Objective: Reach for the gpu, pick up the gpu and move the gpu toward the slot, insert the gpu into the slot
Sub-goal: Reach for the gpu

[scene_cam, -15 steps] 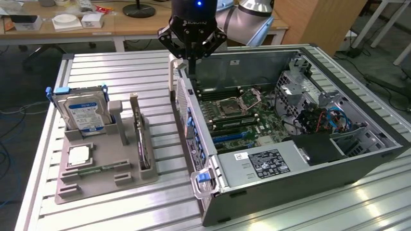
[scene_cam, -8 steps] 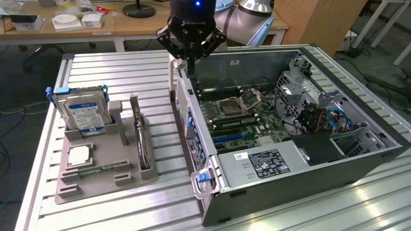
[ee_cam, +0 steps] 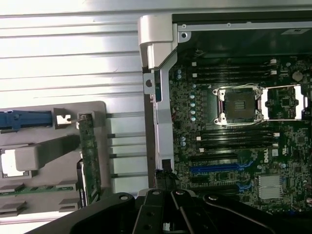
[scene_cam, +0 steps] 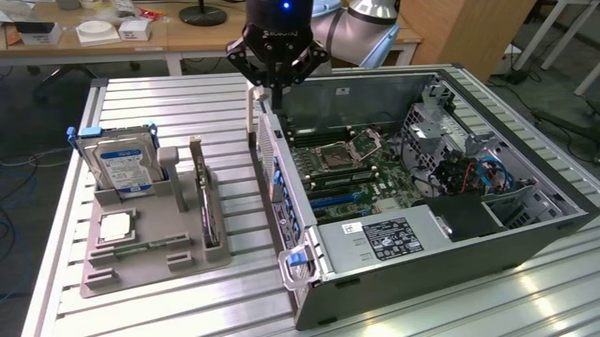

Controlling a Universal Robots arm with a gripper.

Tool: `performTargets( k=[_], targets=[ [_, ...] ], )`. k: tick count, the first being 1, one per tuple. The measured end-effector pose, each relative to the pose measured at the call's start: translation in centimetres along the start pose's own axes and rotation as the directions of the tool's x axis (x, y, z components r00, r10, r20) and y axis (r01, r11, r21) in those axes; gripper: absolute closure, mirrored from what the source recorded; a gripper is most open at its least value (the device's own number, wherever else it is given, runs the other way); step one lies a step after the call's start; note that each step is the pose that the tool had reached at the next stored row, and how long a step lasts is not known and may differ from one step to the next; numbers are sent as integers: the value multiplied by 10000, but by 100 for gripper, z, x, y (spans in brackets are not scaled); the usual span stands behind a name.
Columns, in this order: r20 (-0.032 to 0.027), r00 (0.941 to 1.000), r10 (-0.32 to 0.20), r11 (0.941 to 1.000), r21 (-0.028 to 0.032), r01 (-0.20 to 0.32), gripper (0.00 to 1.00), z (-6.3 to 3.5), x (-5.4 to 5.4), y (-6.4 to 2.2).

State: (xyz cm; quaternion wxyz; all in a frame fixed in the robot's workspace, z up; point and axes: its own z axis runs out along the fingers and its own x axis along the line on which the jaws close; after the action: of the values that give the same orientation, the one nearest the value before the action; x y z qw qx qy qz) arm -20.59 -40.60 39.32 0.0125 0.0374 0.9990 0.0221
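One gpu [scene_cam: 208, 203] in holder [scene_cam: 150, 265] | gripper [scene_cam: 274, 90] well apart, above case [scene_cam: 450, 267] | pressed together

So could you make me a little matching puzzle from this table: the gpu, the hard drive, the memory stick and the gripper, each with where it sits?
1 gpu
2 hard drive
3 memory stick
4 gripper

A standing on edge in the grey holder's slots
B above the open computer case's edge
C upright in the holder, blue label
D on edge in the holder, on the side nearer the case

Pairs: 1-D, 2-C, 3-A, 4-B.
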Motion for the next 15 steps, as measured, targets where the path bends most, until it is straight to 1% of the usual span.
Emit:
performTargets(
  k=[15],
  targets=[
    [0,10000,0,10000,-1,0,90,-1,53,-16]
  ],
)
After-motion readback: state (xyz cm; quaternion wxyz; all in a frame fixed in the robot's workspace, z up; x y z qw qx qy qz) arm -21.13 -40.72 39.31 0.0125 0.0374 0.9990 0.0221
